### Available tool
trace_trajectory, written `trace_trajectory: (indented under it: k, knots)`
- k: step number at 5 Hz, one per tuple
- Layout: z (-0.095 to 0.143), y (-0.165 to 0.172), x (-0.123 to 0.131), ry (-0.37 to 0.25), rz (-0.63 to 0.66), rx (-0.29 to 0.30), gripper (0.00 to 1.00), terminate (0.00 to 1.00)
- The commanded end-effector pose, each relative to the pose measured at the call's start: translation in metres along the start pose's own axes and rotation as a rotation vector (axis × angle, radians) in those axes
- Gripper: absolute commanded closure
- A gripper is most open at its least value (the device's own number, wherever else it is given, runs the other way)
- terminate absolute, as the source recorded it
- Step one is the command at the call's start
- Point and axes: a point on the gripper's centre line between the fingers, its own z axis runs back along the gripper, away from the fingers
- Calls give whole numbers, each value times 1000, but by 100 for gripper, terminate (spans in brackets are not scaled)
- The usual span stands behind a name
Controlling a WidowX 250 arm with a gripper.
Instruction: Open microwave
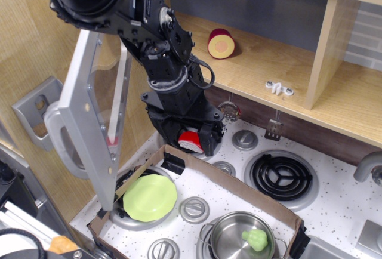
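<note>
The microwave (89, 122) door stands swung wide, left of the arm, baring the wooden compartment, so the opening looks done. The gripper (194, 139) hangs beside the door, apart from it; I cannot tell whether its jaws are apart or together.

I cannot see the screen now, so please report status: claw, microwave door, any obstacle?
Claw low over the stove, grip state unclear. Microwave door swung wide open, claw not touching it. Cardboard box and green plate sit below.
</note>
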Motion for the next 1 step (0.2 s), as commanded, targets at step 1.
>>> trace_trajectory:
  k: [1]
  knots:
    - [16,-18,6,-37,-8,1,0,100]
